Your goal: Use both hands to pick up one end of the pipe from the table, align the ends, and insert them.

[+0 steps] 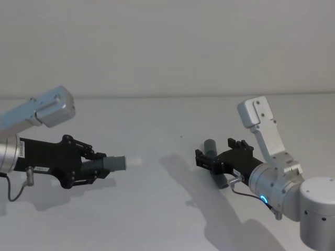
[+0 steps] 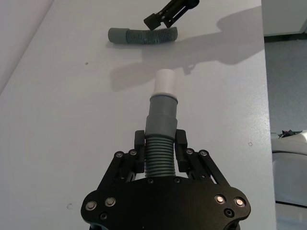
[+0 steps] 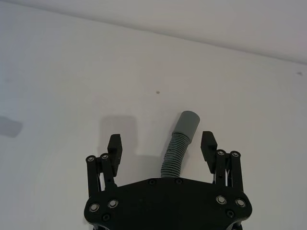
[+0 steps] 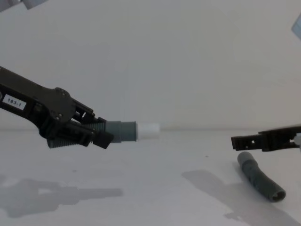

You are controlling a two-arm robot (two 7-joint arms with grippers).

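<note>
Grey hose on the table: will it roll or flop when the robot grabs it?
The hose is round, so a nudge may roll it, though its curve probably stops that. Its twin juts straight from the left tool, so likely fairly stiff.

The left pincer (image 2: 160, 139) is black; the hose (image 2: 161, 120) in it is dark grey with a ribbed middle and a white tip (image 2: 166, 82). The second hose (image 3: 173, 153), on the desk below the black right pincer (image 3: 161, 141), is grey and ribbed. The desk (image 1: 157, 209) is plain whitish-grey.
</note>
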